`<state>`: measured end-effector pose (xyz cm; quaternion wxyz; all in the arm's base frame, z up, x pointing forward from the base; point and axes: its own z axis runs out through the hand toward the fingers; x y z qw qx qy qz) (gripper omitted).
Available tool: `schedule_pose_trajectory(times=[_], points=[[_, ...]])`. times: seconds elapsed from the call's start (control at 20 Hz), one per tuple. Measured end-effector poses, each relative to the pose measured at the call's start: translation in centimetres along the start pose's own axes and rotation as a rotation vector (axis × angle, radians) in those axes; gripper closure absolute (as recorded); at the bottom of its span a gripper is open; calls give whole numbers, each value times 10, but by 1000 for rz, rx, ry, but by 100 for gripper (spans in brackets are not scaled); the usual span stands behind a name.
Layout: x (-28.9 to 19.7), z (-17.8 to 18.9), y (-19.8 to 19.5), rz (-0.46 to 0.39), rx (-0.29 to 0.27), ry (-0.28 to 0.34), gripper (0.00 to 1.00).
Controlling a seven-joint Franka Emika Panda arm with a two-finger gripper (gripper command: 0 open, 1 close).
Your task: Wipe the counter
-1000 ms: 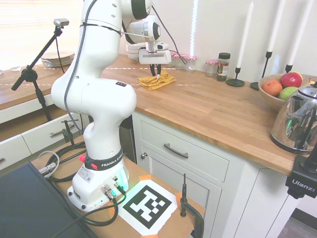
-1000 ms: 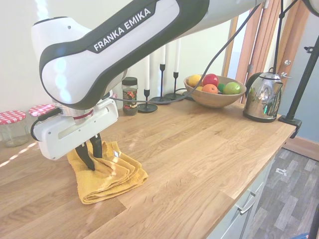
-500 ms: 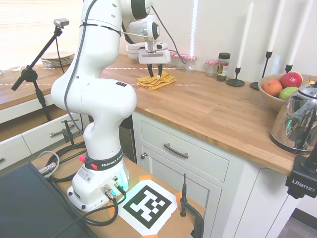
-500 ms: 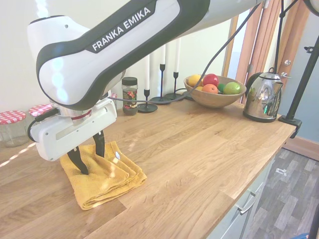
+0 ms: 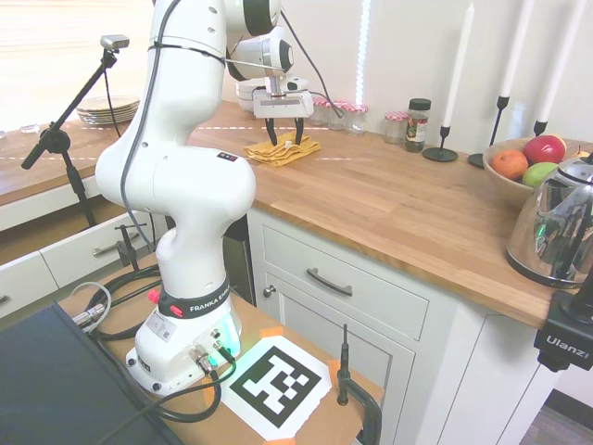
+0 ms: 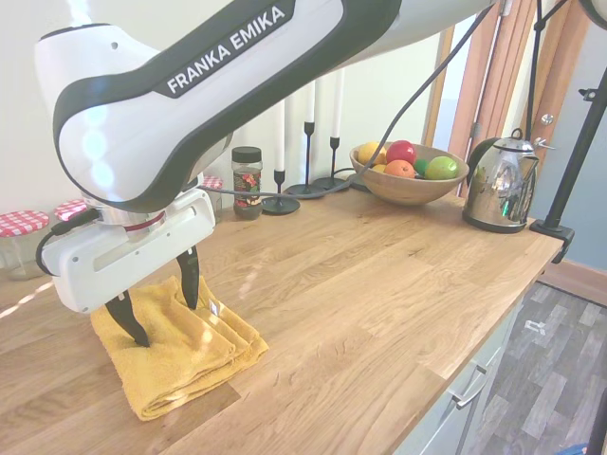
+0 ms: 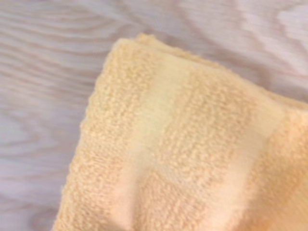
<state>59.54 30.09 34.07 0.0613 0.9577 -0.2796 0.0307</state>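
Observation:
The counter [image 6: 379,303] is a long, warm-brown butcher-block top [image 5: 398,204] over white cabinets. A folded yellow towel [image 6: 190,355] lies flat on it near the back wall, also seen as the towel [image 5: 283,151] in the first exterior view. My gripper [image 6: 159,305] points straight down over the towel with its fingers spread wide, and both tips touch the cloth. It shows as the gripper [image 5: 284,137] above the towel's far side. The wrist view is filled by the towel [image 7: 183,144] on blurred wood grain.
Glass jars with red checked lids [image 6: 21,242] stand behind the towel by the wall. A spice jar [image 6: 248,182], candlesticks [image 6: 308,142], a fruit bowl [image 6: 403,175] and a steel kettle [image 6: 501,185] line the counter's far end. Stacked plates [image 5: 109,109] sit on another counter.
The fingers have spread from close together to wide apart. Gripper and towel have slid along the counter, away from the fruit bowl, and the towel lies flatter.

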Motion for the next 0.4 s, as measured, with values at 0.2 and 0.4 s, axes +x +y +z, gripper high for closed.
schedule_pose_trajectory(times=[0.2, 0.4], points=[[-7, -16, 1, -6, 18, 10, 0], [-13, -34, 9, -11, 31, 21, 0]])
